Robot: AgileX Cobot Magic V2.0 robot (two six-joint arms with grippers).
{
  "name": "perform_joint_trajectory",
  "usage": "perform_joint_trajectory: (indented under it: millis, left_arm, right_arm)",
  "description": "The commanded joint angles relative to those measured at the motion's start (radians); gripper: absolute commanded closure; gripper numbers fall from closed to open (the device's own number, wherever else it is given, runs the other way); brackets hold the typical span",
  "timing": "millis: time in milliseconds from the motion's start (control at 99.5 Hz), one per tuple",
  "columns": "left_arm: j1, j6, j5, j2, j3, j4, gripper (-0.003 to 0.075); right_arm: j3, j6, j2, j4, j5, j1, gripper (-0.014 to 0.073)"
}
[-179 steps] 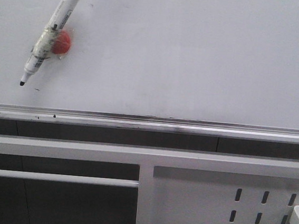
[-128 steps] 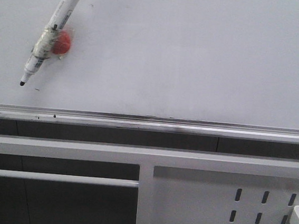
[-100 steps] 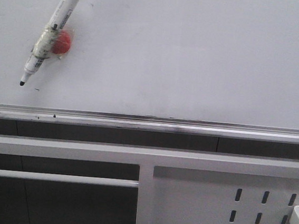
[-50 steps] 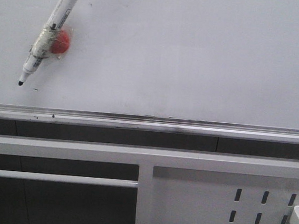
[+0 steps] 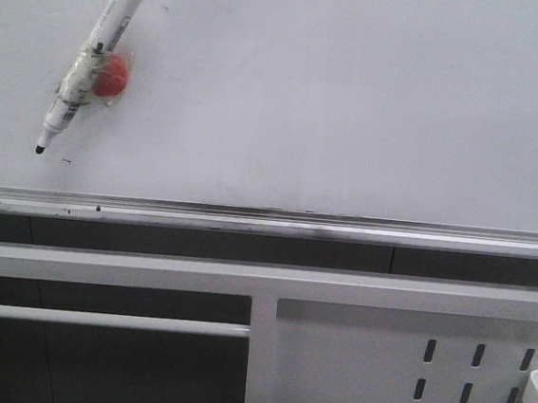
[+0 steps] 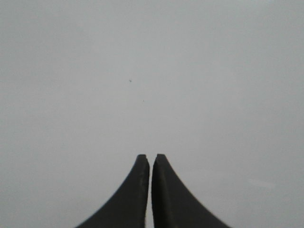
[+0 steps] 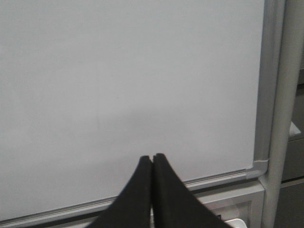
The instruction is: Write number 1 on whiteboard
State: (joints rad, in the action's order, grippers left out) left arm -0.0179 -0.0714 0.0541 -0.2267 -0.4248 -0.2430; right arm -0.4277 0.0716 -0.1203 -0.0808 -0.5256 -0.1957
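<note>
Dim, flat grey light, soft sheen on whiteboard (image 5: pixel 354 105), slightly grainy, wrist views soft-focused

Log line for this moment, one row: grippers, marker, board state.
left gripper: shut, empty | right gripper: shut, empty | marker: stuck on whiteboard, unheld | number 1: not written

Front camera square-on to the whiteboard (image 5: pixel 354 105); both wrist cameras close against that same shared board.

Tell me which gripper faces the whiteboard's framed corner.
The right gripper: its view shows the silver corner frame of the whiteboard; the left gripper sees only bare board.
</note>
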Motion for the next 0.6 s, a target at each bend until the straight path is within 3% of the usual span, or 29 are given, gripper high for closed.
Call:
perform_joint_trajectory:
  millis: [0,151,271,372,593]
  left_arm:
    - [-0.008,0.010,0.088,-0.020,-0.035,-0.009,0.0739]
    - [-0.010,0.010,0.071,-0.028,-0.035,0.012,0.0707]
    - [-0.030,0.010,-0.003,-0.066,-0.035,0.030,0.0544]
    - [-0.051,0.010,0.017,-0.102,-0.022,0.022,0.0420]
    - [-0.068,0.010,0.044,-0.203,-0.017,0.103,0.0402]
  right_arm:
    - [-0.036,-0.002,-0.029,-0.017,0.057,0.001,0.0663]
    - [-0.043,-0.041,-0.060,-0.017,-0.013,0.013,0.0663]
    - [-0.041,-0.052,-0.083,0.012,-0.002,0.036,0.0663]
    - [-0.041,-0.052,-0.100,0.047,0.040,0.036,0.0663]
    - [-0.041,-0.045,-0.123,0.027,0.037,0.073,0.0663]
